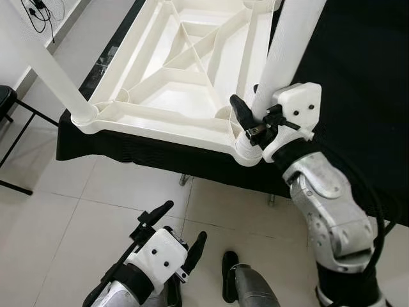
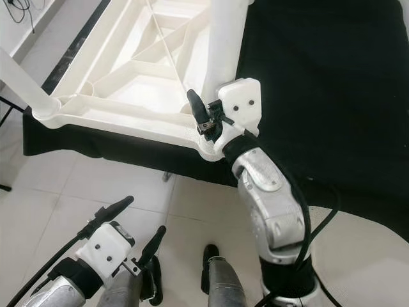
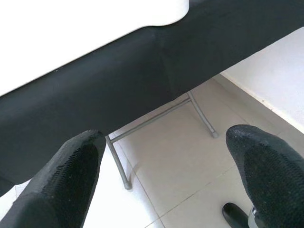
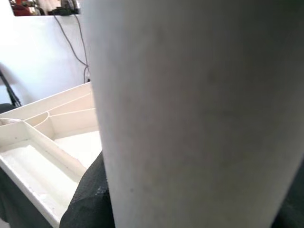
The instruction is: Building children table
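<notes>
My right tool [image 1: 255,118] pinches a table leg [image 1: 281,51].
The leg's top is cut off; my left tool [image 1: 172,233] hangs spread above the floor [image 1: 77,211].

Open floor [image 1: 96,192] below the black-draped table edge [image 1: 147,153]; two upright white legs [image 1: 281,51] flanking the tabletop.
</notes>
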Controlling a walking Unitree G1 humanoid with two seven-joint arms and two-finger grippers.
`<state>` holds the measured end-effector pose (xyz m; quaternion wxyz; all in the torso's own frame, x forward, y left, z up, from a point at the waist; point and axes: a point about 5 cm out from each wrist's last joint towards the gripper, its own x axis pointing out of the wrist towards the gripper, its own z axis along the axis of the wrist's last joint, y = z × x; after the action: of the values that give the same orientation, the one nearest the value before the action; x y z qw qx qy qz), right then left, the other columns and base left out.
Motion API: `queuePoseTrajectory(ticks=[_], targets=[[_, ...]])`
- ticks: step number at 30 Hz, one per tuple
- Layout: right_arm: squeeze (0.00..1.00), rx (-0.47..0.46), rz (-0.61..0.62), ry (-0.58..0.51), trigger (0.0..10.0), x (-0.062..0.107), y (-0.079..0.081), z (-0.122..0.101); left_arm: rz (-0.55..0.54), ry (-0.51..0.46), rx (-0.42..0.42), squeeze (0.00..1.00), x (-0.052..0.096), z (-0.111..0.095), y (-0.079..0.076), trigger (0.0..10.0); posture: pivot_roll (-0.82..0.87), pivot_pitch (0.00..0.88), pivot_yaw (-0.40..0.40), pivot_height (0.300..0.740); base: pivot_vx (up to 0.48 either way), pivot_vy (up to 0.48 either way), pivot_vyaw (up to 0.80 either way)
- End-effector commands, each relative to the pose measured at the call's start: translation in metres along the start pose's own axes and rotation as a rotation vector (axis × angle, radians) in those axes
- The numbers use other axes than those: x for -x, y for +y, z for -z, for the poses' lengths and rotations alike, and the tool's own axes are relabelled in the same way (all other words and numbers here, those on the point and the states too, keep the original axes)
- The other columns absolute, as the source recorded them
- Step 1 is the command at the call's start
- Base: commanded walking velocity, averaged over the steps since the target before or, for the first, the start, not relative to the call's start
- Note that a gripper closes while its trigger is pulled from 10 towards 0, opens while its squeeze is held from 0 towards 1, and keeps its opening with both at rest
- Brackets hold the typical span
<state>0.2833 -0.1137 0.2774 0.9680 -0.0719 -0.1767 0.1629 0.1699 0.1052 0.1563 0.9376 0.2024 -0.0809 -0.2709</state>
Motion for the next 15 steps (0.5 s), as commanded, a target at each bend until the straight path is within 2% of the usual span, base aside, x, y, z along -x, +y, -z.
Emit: queuePoseTrajectory(ticks=[1,4,9,11,15], targets=[[0.00,-0.010,0.035,0.201,10.0,0.005,0.001,0.036,0.007,0.019,0.001,0.00,0.002,0.005,-0.003,10.0,0.06,0.384,0.008,0.740,0.000,0.000,0.00],[0.00,-0.011,0.035,0.203,10.0,0.005,0.002,0.036,0.007,0.018,0.001,0.00,0.002,0.005,-0.003,10.0,0.06,0.384,0.008,0.740,0.000,0.000,0.00],[0.00,0.046,0.105,0.258,10.0,0.006,-0.002,0.040,0.005,0.016,-0.001,0.00,0.001,0.005,-0.003,10.0,0.06,0.383,0.007,0.740,0.000,0.000,0.00],[0.00,0.090,0.190,0.296,10.0,0.008,-0.005,0.044,0.004,0.015,-0.002,0.00,0.001,0.005,-0.003,10.0,0.06,0.384,0.006,0.740,0.000,0.000,0.00],[0.00,0.075,0.230,0.314,10.0,0.011,0.008,0.048,0.003,0.013,-0.003,0.00,0.000,0.005,-0.003,10.0,0.06,0.378,0.007,0.740,0.000,0.000,0.00]])
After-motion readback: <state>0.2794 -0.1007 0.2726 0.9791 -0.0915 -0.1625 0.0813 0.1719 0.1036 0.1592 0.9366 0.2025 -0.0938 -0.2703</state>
